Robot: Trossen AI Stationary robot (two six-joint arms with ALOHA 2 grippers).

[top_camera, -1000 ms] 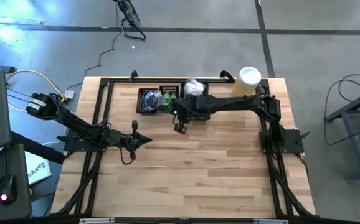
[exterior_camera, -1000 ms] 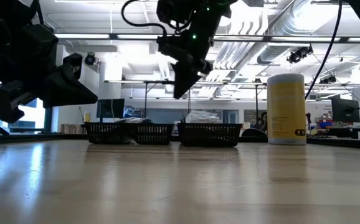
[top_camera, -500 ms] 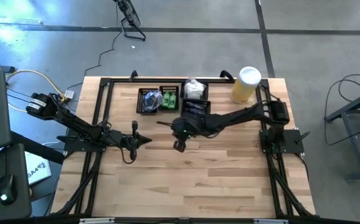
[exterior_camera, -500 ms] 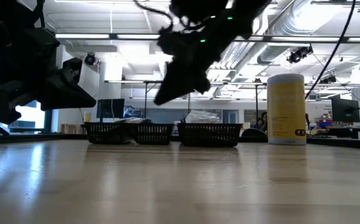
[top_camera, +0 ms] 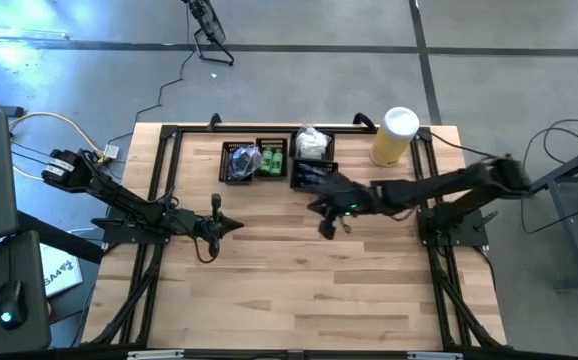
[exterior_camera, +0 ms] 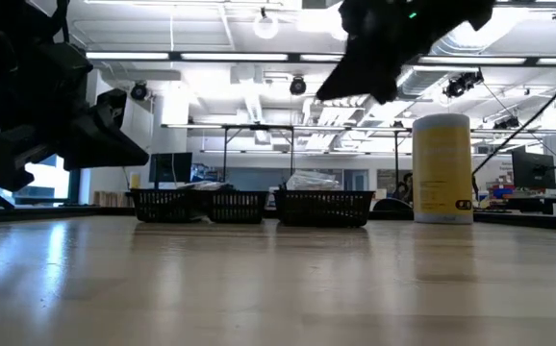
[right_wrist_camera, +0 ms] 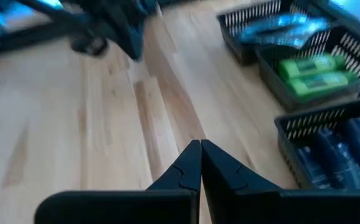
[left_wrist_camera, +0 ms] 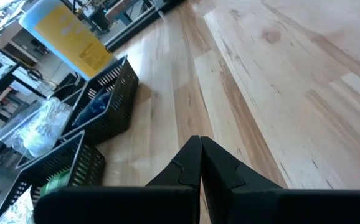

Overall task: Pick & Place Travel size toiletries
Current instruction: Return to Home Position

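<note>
The travel size toiletries lie in black mesh trays at the table's far side: blue-black packets point(right_wrist_camera: 279, 30), green tubes point(right_wrist_camera: 312, 74) and dark navy packets point(right_wrist_camera: 345, 149). White crinkly sachets point(top_camera: 311, 140) lie in the farthest tray. My right gripper point(top_camera: 325, 228) hovers shut and empty over bare wood, on the near side of the trays. My left gripper point(top_camera: 233, 224) is shut and empty too, at the table's left, low over the wood.
A tall yellow cylinder with a white lid point(top_camera: 395, 135) stands at the far right, beside the trays. A black frame point(top_camera: 164, 160) runs along the table's far, left and right edges. Bare wood point(top_camera: 299, 290) spreads over the near half.
My right gripper has drawn back from the trays toward the table's near edge, then swung toward the right edge as its arm folded back. It has tipped from pointing steeply down to a flatter slant. It carries nothing. The toiletries have stayed in the trays.
</note>
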